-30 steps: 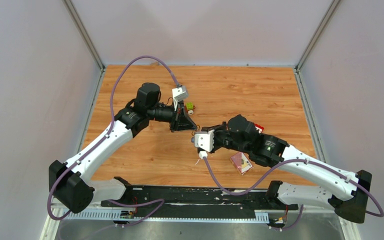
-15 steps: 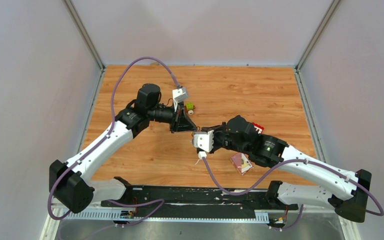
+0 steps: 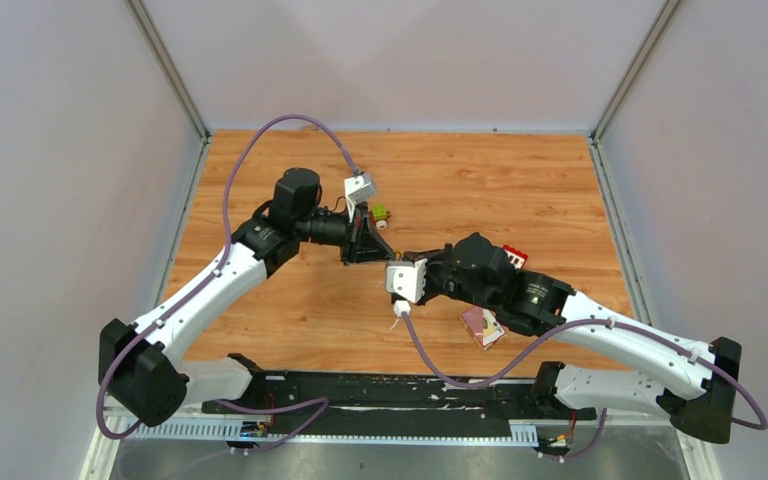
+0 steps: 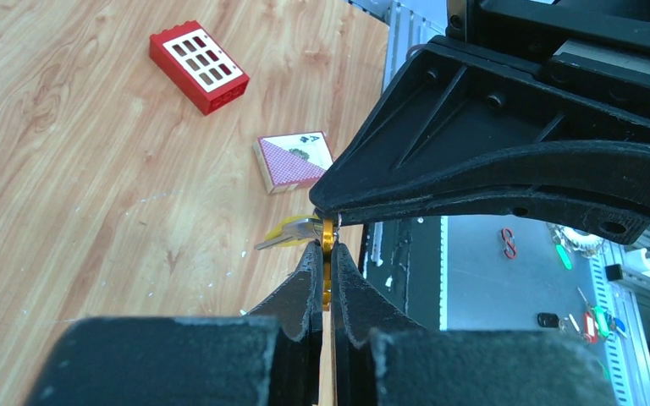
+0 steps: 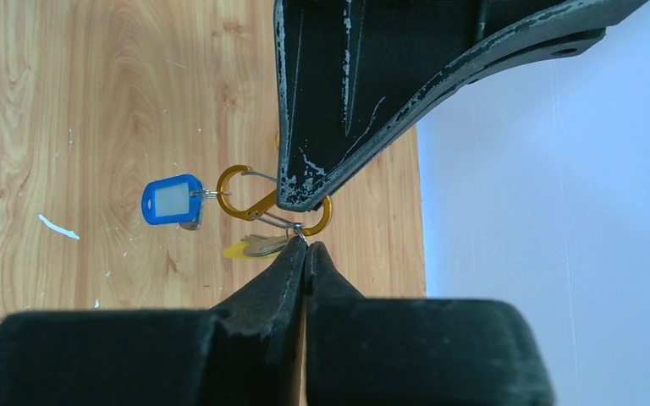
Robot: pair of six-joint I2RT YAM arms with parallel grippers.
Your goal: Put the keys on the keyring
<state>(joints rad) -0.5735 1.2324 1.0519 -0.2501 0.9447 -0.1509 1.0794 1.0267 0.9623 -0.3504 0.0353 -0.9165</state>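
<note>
Counted: 2 keys [image 5: 173,201] [image 5: 250,247], 1 keyring [image 5: 261,206], 1 block [image 4: 199,66], 1 card pack [image 4: 292,161], 1 car [image 3: 379,212].

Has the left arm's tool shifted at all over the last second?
No. The left tool stays put, with the same gap to the toy car behind it.

Keyring [image 5: 262,203] showing as glossy gold metal wire. Blue key head [image 5: 172,201] looking like smooth, shiny plastic. Yellow-headed key [image 5: 250,247] showing dull metal blade. Table [image 4: 93,186] showing satin wood grain, speckled white. Red block [image 4: 200,64] gleaming as plastic. Left gripper's fingers [image 5: 330,101] looking matt black, scuffed pale along edges.
</note>
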